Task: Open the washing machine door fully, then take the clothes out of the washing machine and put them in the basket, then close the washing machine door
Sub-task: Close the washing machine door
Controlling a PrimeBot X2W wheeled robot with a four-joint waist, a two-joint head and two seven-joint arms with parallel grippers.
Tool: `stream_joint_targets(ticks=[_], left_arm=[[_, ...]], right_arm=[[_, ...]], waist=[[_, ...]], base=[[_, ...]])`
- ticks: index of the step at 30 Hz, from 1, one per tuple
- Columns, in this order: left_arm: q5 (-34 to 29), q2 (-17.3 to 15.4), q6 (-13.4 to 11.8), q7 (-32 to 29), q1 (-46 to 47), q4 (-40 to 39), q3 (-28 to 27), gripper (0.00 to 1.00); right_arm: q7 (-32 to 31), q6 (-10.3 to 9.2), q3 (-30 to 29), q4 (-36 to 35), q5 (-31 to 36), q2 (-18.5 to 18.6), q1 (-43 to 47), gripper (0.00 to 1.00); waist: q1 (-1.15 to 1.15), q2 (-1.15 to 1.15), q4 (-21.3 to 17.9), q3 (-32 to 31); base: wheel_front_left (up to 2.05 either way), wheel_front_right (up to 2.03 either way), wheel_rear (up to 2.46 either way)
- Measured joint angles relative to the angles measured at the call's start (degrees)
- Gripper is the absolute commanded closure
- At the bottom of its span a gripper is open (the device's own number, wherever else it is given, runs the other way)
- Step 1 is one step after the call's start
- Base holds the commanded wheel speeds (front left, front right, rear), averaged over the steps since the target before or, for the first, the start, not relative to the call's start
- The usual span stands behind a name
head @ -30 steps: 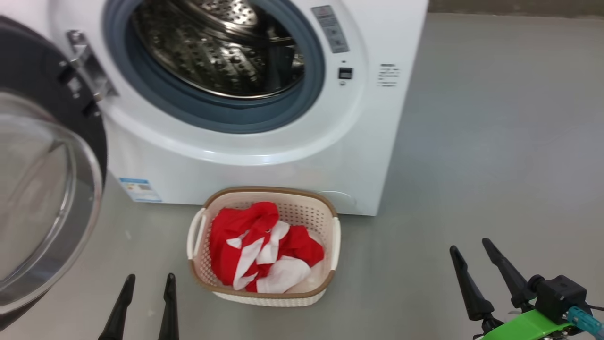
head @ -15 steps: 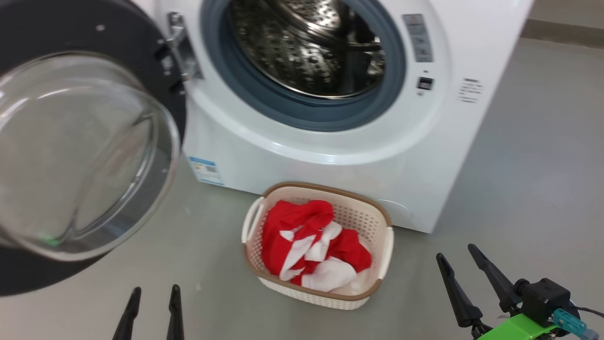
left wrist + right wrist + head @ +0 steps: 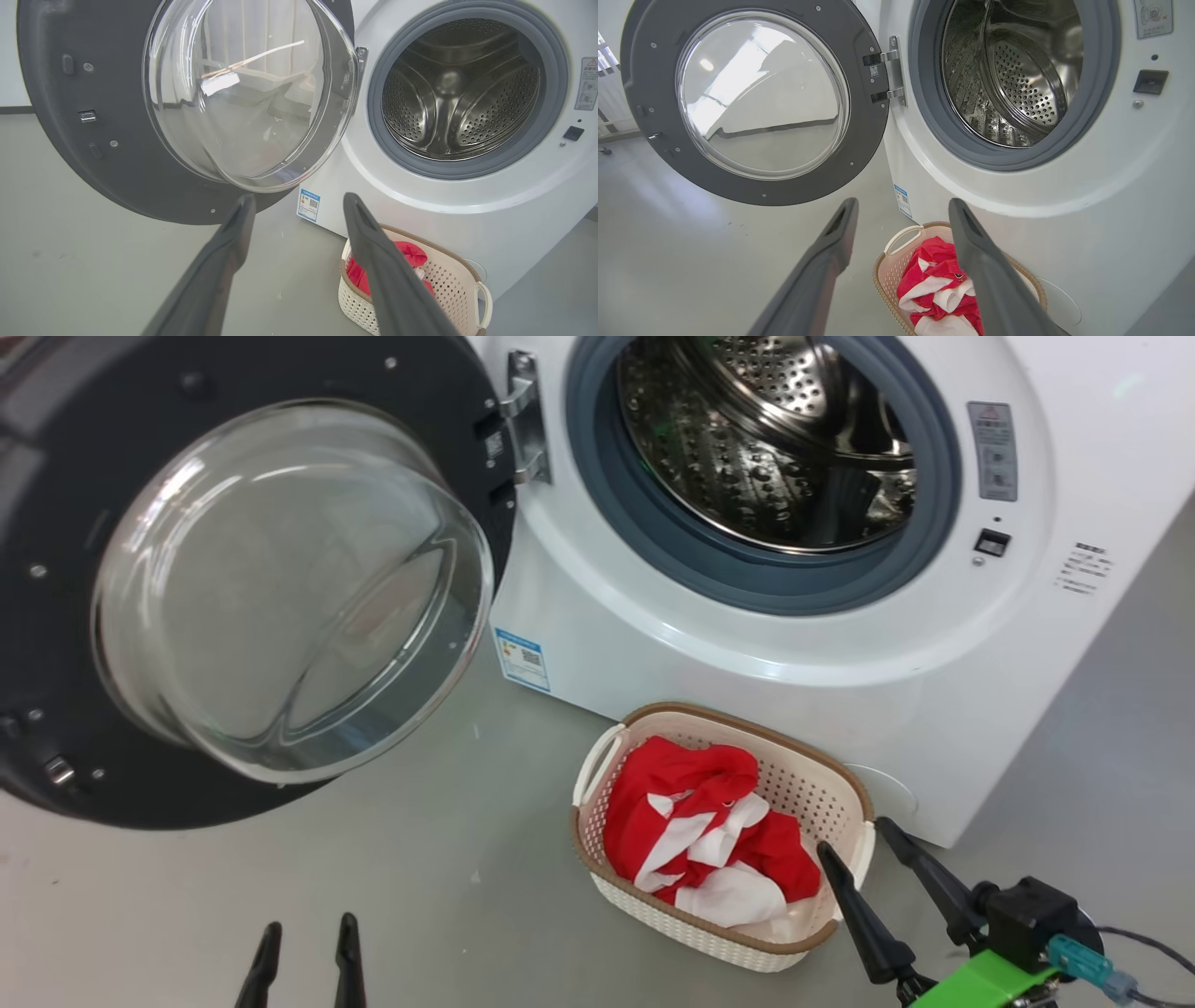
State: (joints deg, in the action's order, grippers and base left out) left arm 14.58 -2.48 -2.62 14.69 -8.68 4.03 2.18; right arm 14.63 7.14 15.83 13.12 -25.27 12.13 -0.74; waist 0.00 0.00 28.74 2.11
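Left pincer [image 3: 309,933]: fingers spread, holding nothing, high over the floor [image 3: 373,877] near the open door.
Right pincer [image 3: 856,837]: fingers spread, empty, tips by the basket's right end in the head view.
Washing machine door [image 3: 280,588]: swung wide open to the left on its hinge.
Washing machine [image 3: 747,653]: steel drum [image 3: 775,439] exposed.
Clothes [image 3: 691,803]: red-and-white bundle lying inside the basket.
Basket [image 3: 747,719]: on the floor, just in front of the machine.

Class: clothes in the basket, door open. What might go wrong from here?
1. The open left gripper, if pushing the washing machine door on its bulging glass, may slip; the black rim looks safer.
2. The open right gripper hangs well above the basket; a swing down might tip it or snag the clothes.
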Motion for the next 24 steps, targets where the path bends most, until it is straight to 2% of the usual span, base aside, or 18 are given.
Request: stream_joint_targets(ticks=[7,22,23,24], left_arm=[[2.2,0.0,-3.0,0.0,-1.8,-2.0,0.4,0.00],[2.8,0.0,-2.9,0.0,-2.0,-2.9,0.4,0.00],[2.8,0.0,-2.9,0.0,-2.0,-3.1,0.3,0.03],[2.8,0.0,-2.7,0.0,-2.0,-3.4,0.1,0.22]], right_arm=[[0.0,0.00,2.5,1.1,-0.6,0.7,-2.5,0.00],[0.0,0.00,3.4,1.6,-1.9,0.8,-3.2,0.00],[0.0,0.00,3.3,1.6,-1.9,0.8,-3.2,0.00],[0.0,0.00,3.1,1.6,-1.9,0.7,-3.1,0.00]], waist=[[0.00,0.00,1.3,0.9],[0.00,0.00,1.1,0.5],[0.00,0.00,1.0,0.4],[0.00,0.00,1.0,0.3]], base=[[0.00,0.00,0.00],[0.00,0.00,0.00],[0.00,0.00,0.00],[0.00,0.00,0.00]])
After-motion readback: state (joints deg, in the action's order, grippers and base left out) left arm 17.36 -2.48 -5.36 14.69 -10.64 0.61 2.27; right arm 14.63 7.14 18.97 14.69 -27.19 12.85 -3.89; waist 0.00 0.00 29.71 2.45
